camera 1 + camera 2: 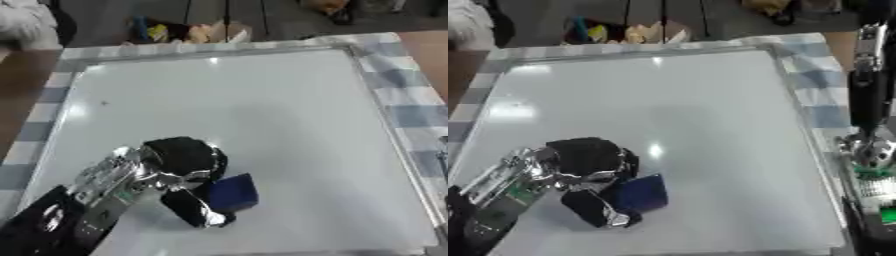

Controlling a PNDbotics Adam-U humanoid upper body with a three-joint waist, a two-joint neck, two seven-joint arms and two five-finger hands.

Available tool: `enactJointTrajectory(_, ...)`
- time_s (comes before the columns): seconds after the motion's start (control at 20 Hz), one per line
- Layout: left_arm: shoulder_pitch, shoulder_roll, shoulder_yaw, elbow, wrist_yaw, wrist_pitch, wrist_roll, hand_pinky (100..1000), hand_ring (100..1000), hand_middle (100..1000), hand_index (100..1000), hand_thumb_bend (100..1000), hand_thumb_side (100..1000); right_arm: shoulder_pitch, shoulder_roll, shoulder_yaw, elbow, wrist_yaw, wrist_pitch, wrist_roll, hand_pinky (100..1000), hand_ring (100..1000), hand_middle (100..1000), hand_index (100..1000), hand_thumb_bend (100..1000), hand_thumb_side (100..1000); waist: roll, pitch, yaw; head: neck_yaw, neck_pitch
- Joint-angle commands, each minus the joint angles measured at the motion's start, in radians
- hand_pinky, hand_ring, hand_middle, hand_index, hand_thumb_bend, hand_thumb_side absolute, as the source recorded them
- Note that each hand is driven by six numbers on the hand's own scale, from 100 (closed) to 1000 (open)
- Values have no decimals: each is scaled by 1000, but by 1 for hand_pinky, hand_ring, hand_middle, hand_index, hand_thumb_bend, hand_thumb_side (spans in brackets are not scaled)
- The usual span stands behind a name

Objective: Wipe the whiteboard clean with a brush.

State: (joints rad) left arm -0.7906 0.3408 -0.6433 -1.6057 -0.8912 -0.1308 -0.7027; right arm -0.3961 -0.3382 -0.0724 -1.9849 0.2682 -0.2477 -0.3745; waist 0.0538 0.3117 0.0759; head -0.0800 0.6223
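Down near the middle of the near edge my left hand (179, 165) has its fingers curled round the blue brush (234, 192), pressed on the whiteboard (262, 110), so the whole unwiped surface lies far, left and right of it, way closer than my right arm (868, 100).

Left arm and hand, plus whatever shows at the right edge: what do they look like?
The left hand is black with shiny silver joints; its forearm is silver metal with a green circuit board showing, turning black lower down. At the right edge, the right arm is black with silver segments and green parts; its hand points up.
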Motion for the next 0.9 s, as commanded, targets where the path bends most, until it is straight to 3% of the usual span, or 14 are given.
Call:
enactJointTrajectory(0.05, -7, 0, 0, -6, -25, -11, 19, 454, 612, 652, 289, 327, 757, -11, -9, 0, -15, -8, -1, 3, 754, 843, 715, 800, 100, 885, -2, -16, 0, 4, 3)
enactJointTrajectory(0.55, 2, -6, -3, 19, -64, -30, 54, 409, 585, 631, 282, 233, 689, -12, -8, 0, -15, -10, -3, 3, 755, 844, 714, 800, 100, 886, -4, -12, -3, 5, 2)
enactJointTrajectory(0.9, 1, -11, -4, 17, -40, -18, 64, 380, 564, 641, 265, 215, 657, -11, -6, 0, -15, -12, -2, 5, 755, 844, 713, 799, 100, 887, -6, -11, -3, 5, 1)
